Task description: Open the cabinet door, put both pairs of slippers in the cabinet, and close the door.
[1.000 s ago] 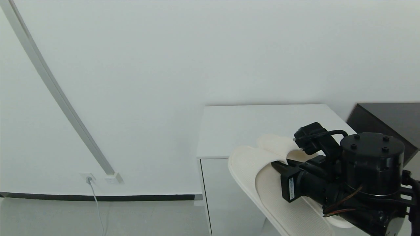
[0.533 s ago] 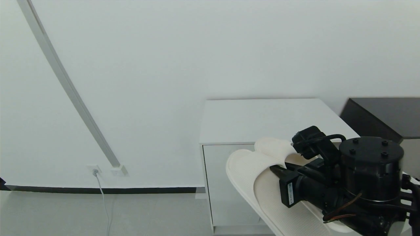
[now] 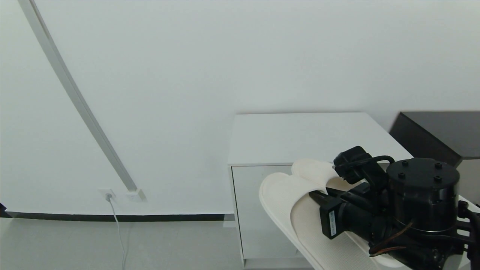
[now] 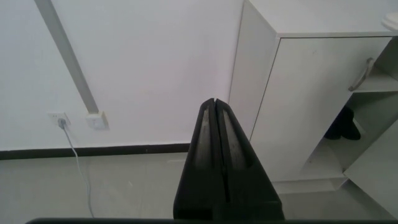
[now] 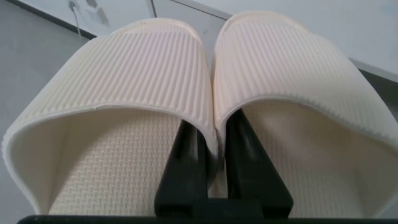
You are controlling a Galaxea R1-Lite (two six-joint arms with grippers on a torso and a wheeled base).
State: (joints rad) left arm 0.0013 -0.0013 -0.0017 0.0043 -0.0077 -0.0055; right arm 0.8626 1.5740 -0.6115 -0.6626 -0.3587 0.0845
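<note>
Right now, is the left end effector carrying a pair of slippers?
No, the left end effector is shut on nothing; the slippers are clamped in the right end effector.

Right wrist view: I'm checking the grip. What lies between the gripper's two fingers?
In the right wrist view, the right gripper pinches the two slippers' adjoining inner walls; one finger sits inside each slipper.

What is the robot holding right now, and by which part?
The right tool holds a pair of cream slippers, pinching their two adjoining inner edges together at the openings. The left tool is shut on nothing.
</note>
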